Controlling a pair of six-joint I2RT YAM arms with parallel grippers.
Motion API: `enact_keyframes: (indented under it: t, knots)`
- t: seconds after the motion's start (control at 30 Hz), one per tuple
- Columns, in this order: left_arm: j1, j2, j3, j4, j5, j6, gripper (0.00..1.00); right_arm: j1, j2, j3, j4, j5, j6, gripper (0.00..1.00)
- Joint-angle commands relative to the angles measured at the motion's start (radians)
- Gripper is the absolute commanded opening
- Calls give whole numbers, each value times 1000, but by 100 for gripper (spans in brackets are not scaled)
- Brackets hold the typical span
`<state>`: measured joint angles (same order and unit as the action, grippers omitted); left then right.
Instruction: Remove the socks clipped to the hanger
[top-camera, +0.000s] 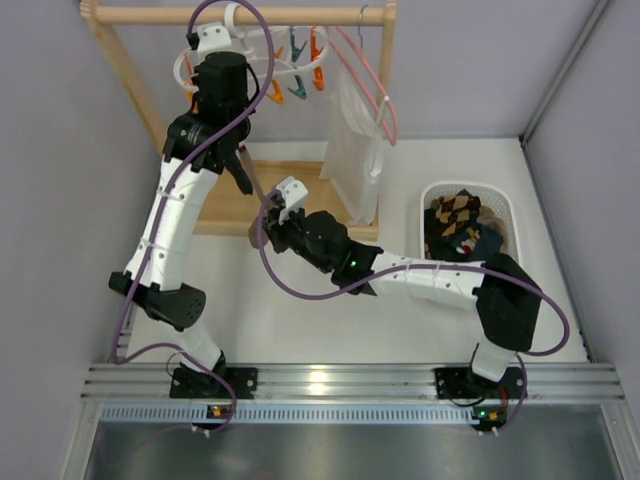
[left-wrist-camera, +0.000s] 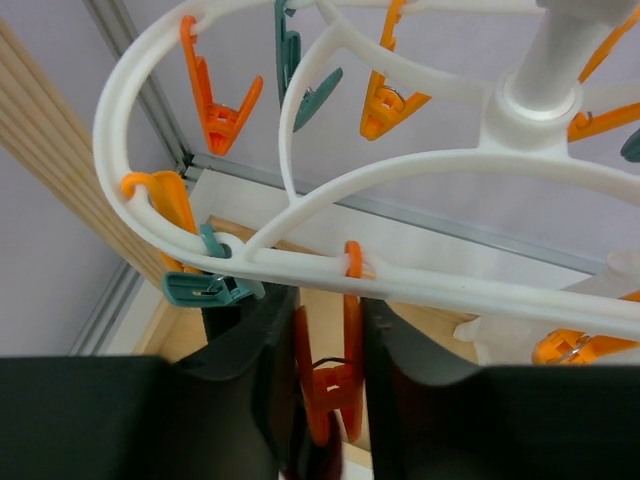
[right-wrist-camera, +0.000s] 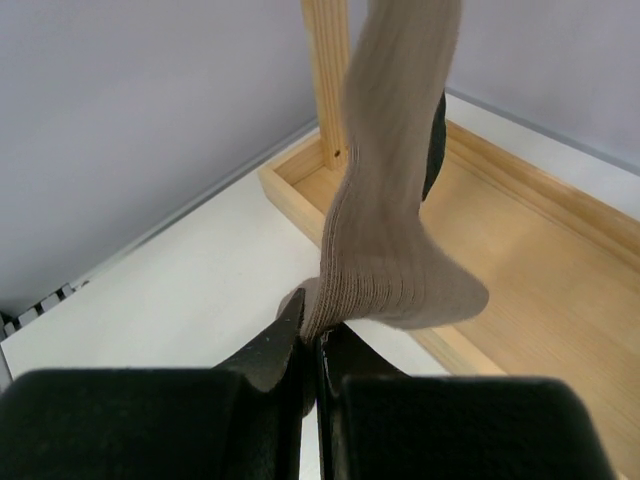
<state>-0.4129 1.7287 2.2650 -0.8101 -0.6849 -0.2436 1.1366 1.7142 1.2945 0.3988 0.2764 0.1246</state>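
Note:
The white ring hanger (top-camera: 262, 62) hangs from the wooden rail with orange and teal clothespins; it fills the left wrist view (left-wrist-camera: 420, 165). My left gripper (top-camera: 243, 175) reaches up under it. In the left wrist view the left gripper (left-wrist-camera: 328, 300) is closed on the two legs of an orange clothespin (left-wrist-camera: 335, 390), with something dark maroon at the pin's lower end. A grey-brown ribbed sock (right-wrist-camera: 390, 230) hangs down from there. My right gripper (right-wrist-camera: 315, 325) is shut on its lower edge, low by the rack's base in the top view (top-camera: 268, 225).
A white basket (top-camera: 508, 212) at the right holds an argyle sock (top-camera: 456, 210) and dark socks. A white garment (top-camera: 352, 160) on a pink wire hanger (top-camera: 372, 85) hangs beside the ring. The wooden rack's base tray (top-camera: 225, 205) and post (right-wrist-camera: 325, 70) are close to my right gripper.

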Motion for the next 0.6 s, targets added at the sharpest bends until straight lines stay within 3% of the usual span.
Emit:
enact_keyframes:
  t: [0.0,0.07,0.23,0.27,0.33,0.37,0.47,0.57]
  knots:
    - [16,22,41,28,-1,13,27,25,-51,-36,80,9,13,0]
    - [16,23,41,26,2,10,20,23,-70,-63,92,24,15,0]
    - [17,12,30,28,31,-2,22,23,-159,-165,106,46,21,0]
    - [16,3,24,26,38,-8,26,23,-204,-185,97,62,21,0]
    - [16,-41,-25,28,54,-19,44,25,-261,-256,45,95,32,0]
    - [16,-56,-42,28,62,-28,62,22,-330,-283,20,136,35,0]
    - [16,-141,-136,28,96,-66,79,14,-492,-392,-112,211,75,0]
    - [17,-237,-235,28,137,-108,85,-8,-643,-460,-283,260,109,0]
